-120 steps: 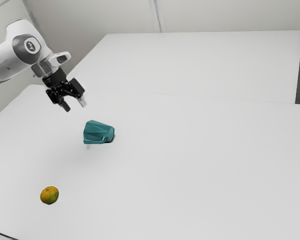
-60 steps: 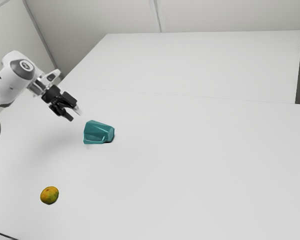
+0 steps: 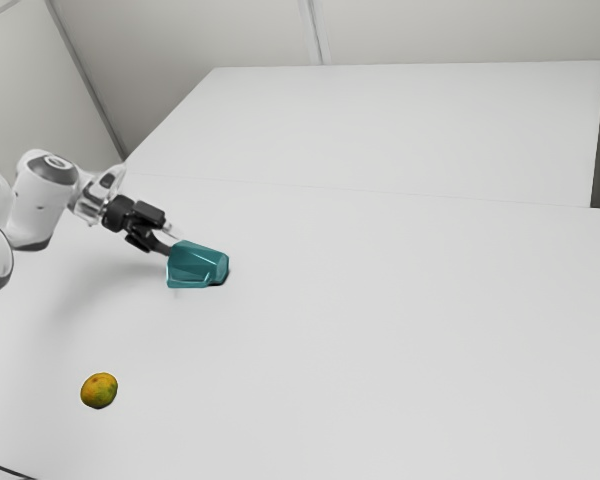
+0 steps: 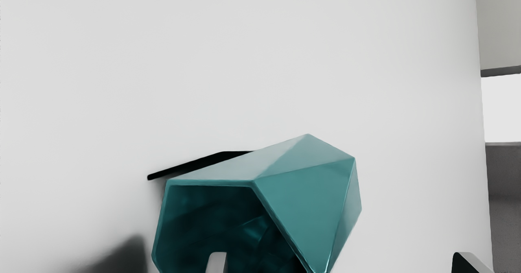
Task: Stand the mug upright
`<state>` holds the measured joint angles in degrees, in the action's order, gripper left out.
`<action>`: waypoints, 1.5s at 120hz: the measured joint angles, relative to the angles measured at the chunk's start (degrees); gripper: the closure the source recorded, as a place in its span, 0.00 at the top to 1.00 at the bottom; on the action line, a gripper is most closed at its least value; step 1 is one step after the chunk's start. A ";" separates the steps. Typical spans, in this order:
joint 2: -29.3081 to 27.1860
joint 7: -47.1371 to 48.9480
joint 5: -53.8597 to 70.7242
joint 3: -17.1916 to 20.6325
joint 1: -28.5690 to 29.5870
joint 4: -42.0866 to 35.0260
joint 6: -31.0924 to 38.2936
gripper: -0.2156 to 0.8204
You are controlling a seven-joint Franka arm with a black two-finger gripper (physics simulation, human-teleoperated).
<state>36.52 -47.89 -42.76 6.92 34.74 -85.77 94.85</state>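
Observation:
The gripper (image 3: 170, 241) is low over the table at the left, far side of the teal faceted mug (image 3: 198, 265), which lies on its side. In the wrist view the mug (image 4: 307, 199) turns its dark open mouth toward the hand. The fingers of the gripper (image 4: 342, 261) stand wide apart: one tip overlaps the mug's mouth, the other is out past the mug's outer wall. Whether the first tip is inside the mouth or just in front of it, I cannot tell. No handle can be made out.
An orange-green fruit (image 3: 99, 391) rests on the white table (image 3: 380, 330), well apart from the mug. A dark cable (image 3: 8, 470) runs at the exterior view's lower left corner. Behind is a raised-looking white surface (image 3: 400, 125).
My hand has come down and then across to the mug, tilting flatter, with its fingers now beside the mouth. The mug and the fruit have stayed where they were.

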 joint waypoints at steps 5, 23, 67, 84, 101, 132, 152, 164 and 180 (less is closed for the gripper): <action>0.29 -0.39 -0.24 0.06 0.18 -0.02 -0.07 0.79; 0.52 -1.66 -0.98 0.61 0.56 -0.27 -0.66 0.79; 2.41 -3.67 -4.38 2.15 1.52 -0.89 -4.91 0.70; 2.64 -4.19 -4.72 2.86 2.28 -0.91 -5.69 0.49; 2.64 -4.62 -4.79 2.84 2.35 -0.86 -6.24 0.27; 2.38 -5.48 -4.71 2.92 2.35 -0.74 -6.21 0.09; 1.74 -5.91 -4.27 2.92 2.01 -0.75 -5.82 0.06; -0.53 -6.10 -2.62 3.66 1.65 -1.38 -4.78 0.05; -5.29 -6.11 2.88 4.43 0.08 -3.43 -1.80 0.05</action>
<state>31.23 -54.00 -39.88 11.35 34.82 -89.20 93.05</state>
